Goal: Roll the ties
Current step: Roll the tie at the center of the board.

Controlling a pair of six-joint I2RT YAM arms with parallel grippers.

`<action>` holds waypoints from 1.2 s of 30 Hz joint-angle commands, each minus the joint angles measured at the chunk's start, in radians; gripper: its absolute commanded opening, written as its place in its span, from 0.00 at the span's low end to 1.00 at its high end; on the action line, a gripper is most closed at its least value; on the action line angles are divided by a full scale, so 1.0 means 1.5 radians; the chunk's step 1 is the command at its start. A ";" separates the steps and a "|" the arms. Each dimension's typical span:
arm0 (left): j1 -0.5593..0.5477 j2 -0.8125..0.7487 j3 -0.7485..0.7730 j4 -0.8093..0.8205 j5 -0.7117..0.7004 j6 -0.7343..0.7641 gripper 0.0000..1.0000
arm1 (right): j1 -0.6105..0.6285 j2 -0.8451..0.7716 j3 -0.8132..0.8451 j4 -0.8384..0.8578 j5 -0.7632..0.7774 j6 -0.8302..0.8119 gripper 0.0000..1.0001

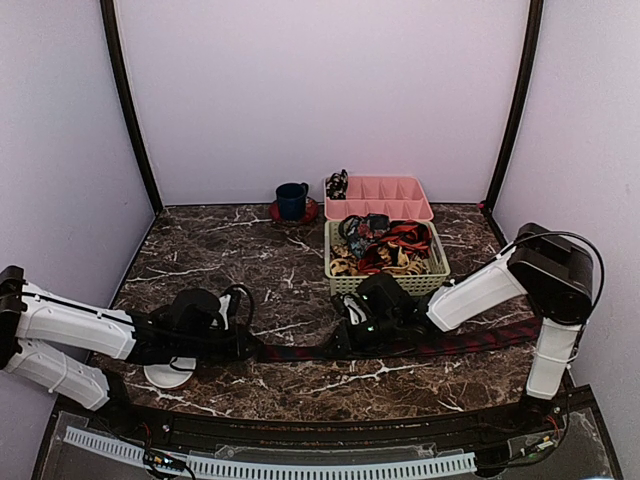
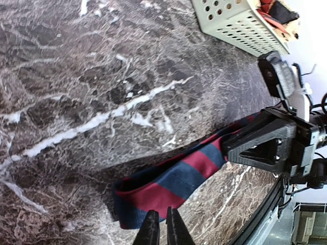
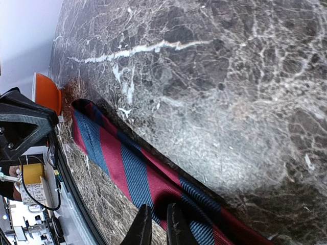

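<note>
One tie [image 1: 440, 345], dark with red and blue diagonal stripes, lies stretched along the near side of the table. My left gripper [image 1: 252, 347] is at its left end. In the left wrist view the fingers [image 2: 161, 210] are pinched together on the near edge of that end [image 2: 168, 181], which sits slightly raised over its shadow. My right gripper [image 1: 346, 338] is further along the tie. Its fingers [image 3: 158, 206] are closed on the puckered fabric [image 3: 133, 173]. More ties [image 1: 385, 250] lie tangled in a basket.
The pale green basket [image 1: 432, 280] stands just behind my right gripper. Behind it is a pink divided tray [image 1: 390, 195] with a small coil in one corner. A blue cup [image 1: 292, 199] on a red coaster stands at the back. A white disc [image 1: 165, 376] lies under my left arm.
</note>
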 commanded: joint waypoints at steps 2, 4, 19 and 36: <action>0.006 -0.025 0.013 -0.075 -0.020 -0.001 0.28 | 0.007 0.028 -0.002 -0.021 0.012 0.004 0.12; 0.009 -0.023 0.005 -0.088 -0.021 -0.012 0.38 | 0.007 0.026 -0.006 -0.020 0.014 0.005 0.12; 0.020 0.068 -0.035 0.105 0.046 -0.013 0.36 | 0.007 0.035 -0.010 -0.037 0.025 -0.001 0.09; 0.017 -0.097 0.006 0.053 0.093 0.056 0.00 | 0.035 0.111 0.060 -0.022 0.025 0.013 0.07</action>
